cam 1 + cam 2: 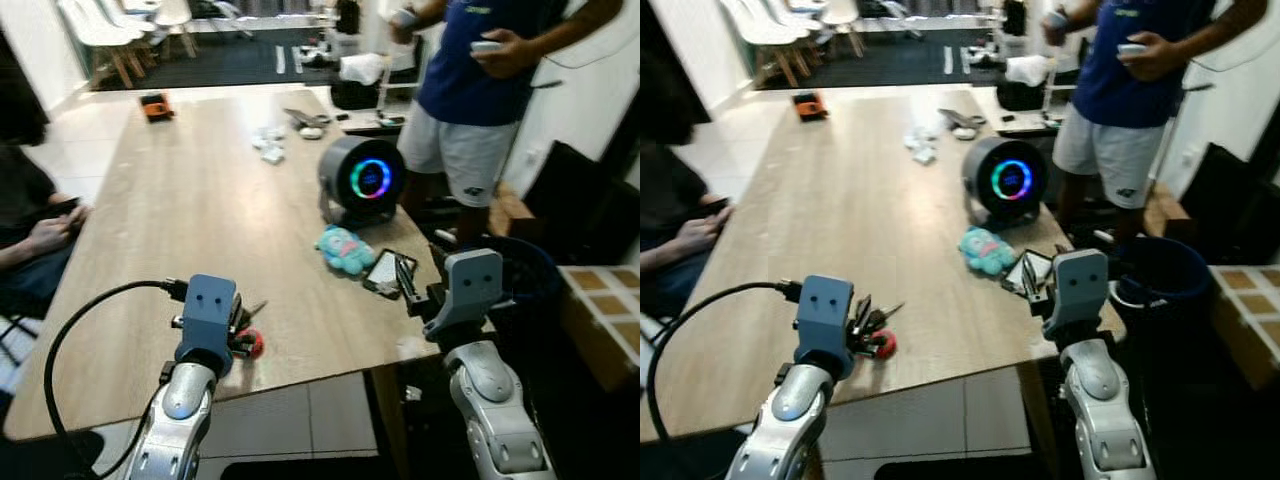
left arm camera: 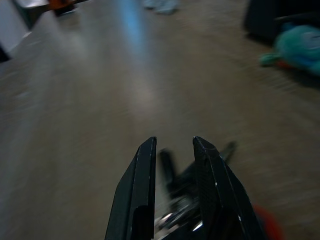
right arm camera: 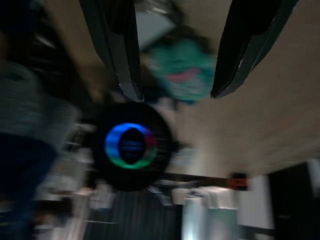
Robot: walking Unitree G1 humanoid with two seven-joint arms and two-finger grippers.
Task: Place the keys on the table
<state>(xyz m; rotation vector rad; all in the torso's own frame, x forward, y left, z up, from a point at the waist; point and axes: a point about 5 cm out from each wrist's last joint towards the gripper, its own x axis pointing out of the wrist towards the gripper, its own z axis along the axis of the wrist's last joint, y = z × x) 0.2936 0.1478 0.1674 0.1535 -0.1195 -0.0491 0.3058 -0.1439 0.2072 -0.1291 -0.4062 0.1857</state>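
Now left gripper (image 2: pixel 174 145) open near keys (image 1: pixel 868 330)

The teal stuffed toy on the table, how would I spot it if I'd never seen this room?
Find the long wooden table, then the round black speaker with a glowing ring near its right edge. Just in front of that speaker lies the teal stuffed toy, beside a phone. It is the only soft, bright teal thing there.
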